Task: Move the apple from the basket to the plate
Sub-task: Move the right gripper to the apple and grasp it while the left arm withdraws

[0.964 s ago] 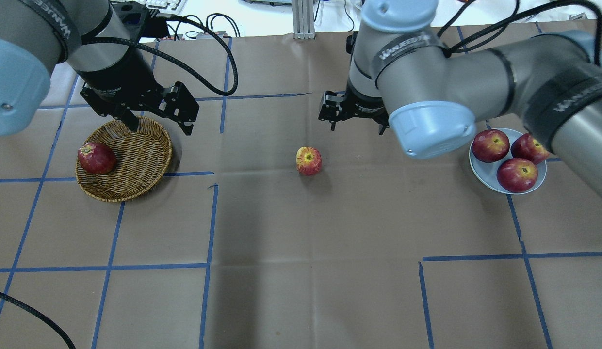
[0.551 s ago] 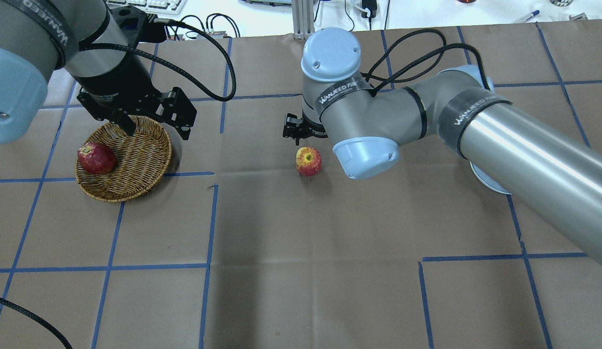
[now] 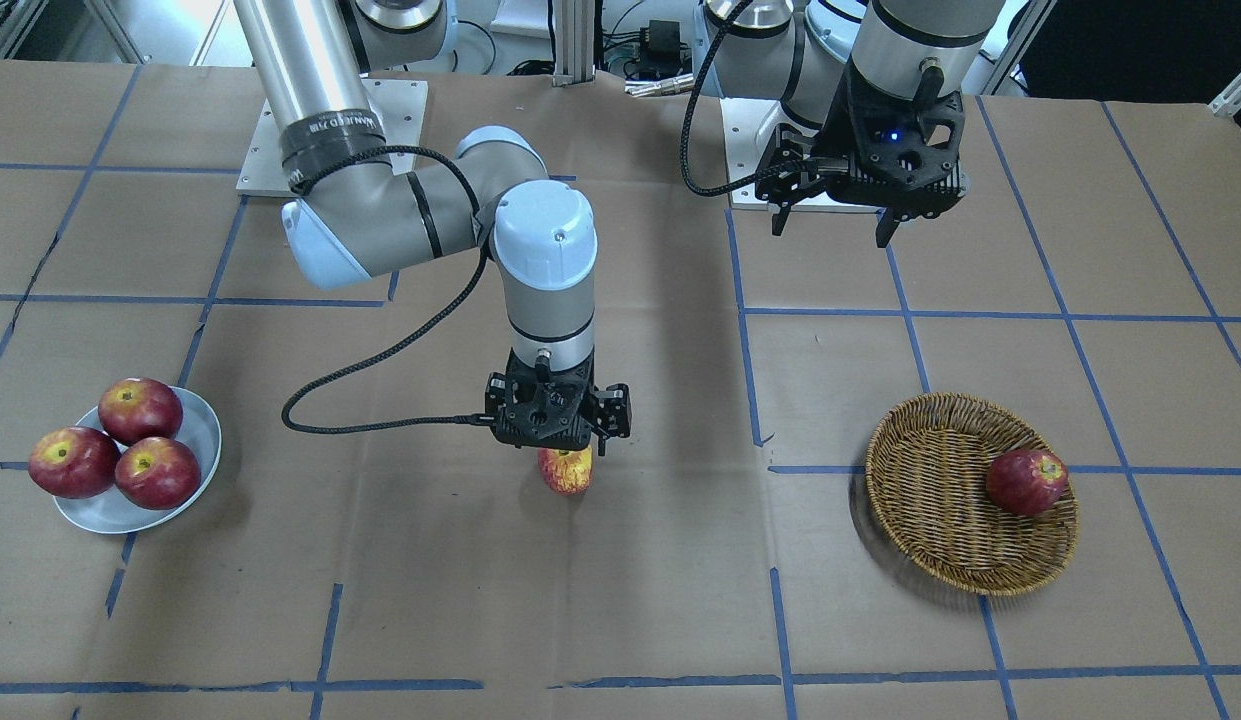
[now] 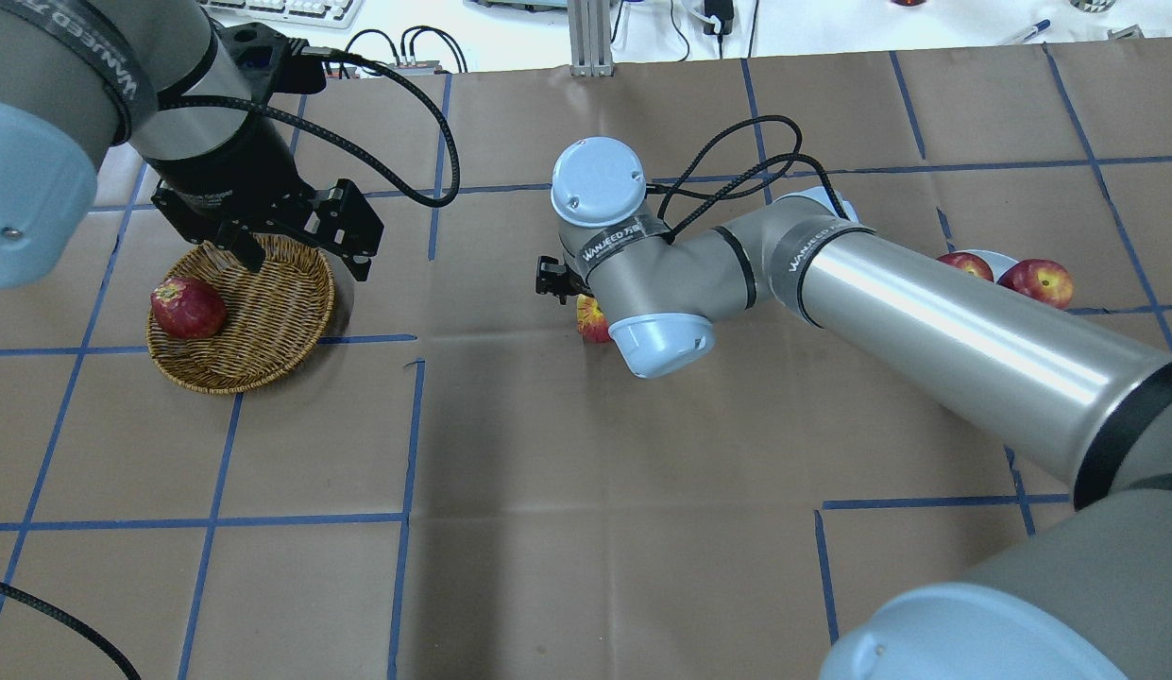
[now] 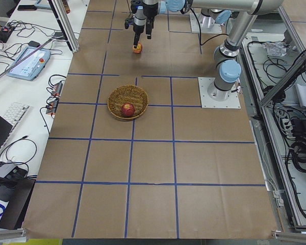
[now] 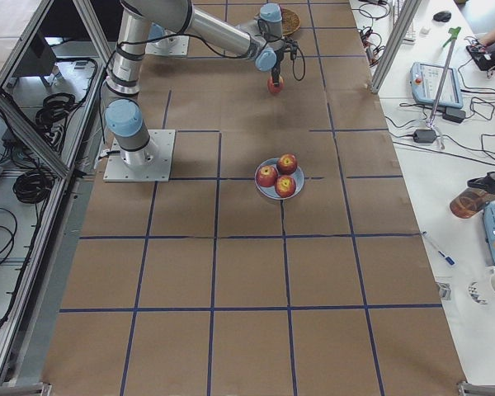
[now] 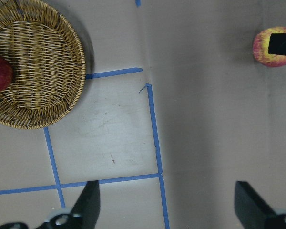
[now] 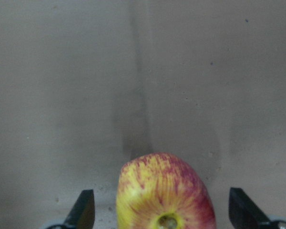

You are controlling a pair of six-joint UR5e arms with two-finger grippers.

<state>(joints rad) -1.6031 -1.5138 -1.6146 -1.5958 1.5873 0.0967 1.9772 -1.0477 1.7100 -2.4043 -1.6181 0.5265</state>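
Note:
The yellow-streaked apple sits on the table's middle, outside the basket; it also shows in the overhead view. My right gripper is open and low over it, one finger on each side in the right wrist view, not touching. The wicker basket at the left holds one dark red apple. My left gripper is open and empty high above the bare table, to the right of the basket. The pale blue-grey plate holds three dark red apples; in the overhead view my right arm hides most of it.
Brown paper with blue tape lines covers the table. My right arm's forearm stretches across the right half of the overhead view. A black cable loops from the right wrist.
My right arm has swung left and come down over the yellow-streaked apple. The left gripper has hardly moved. The apple has stayed put.

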